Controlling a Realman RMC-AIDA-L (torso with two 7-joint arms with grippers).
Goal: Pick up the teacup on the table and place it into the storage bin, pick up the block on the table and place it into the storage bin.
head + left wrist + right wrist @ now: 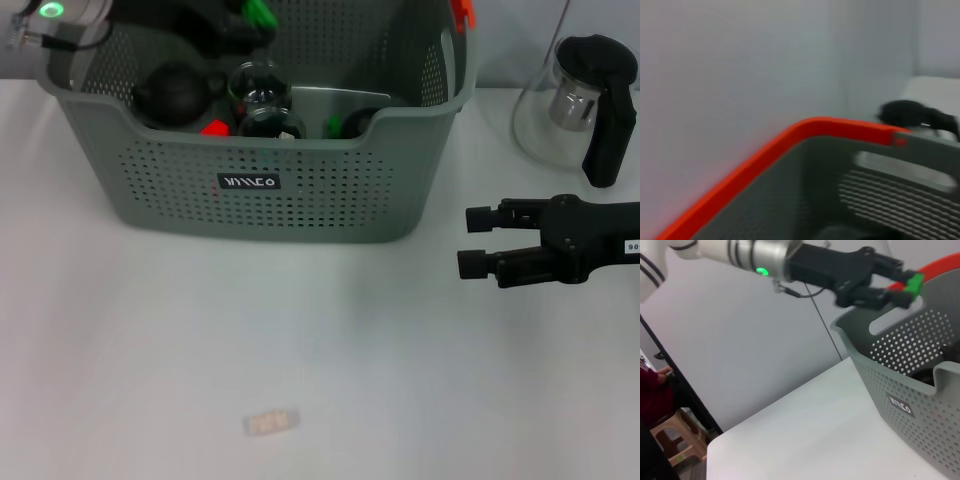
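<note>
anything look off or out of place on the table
One thing: a small pale beige block lies alone on the white table, well in front of the grey-green perforated storage bin. Nothing looks spilled or damaged. The left gripper hovers over the bin; the right gripper waits open beside it.

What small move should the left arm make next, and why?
Probably open the left end effector and let the green block drop. It holds the block just above the rim of the storage bin, seemingly over the inside. The right end effector hangs open over the table, idle.
</note>
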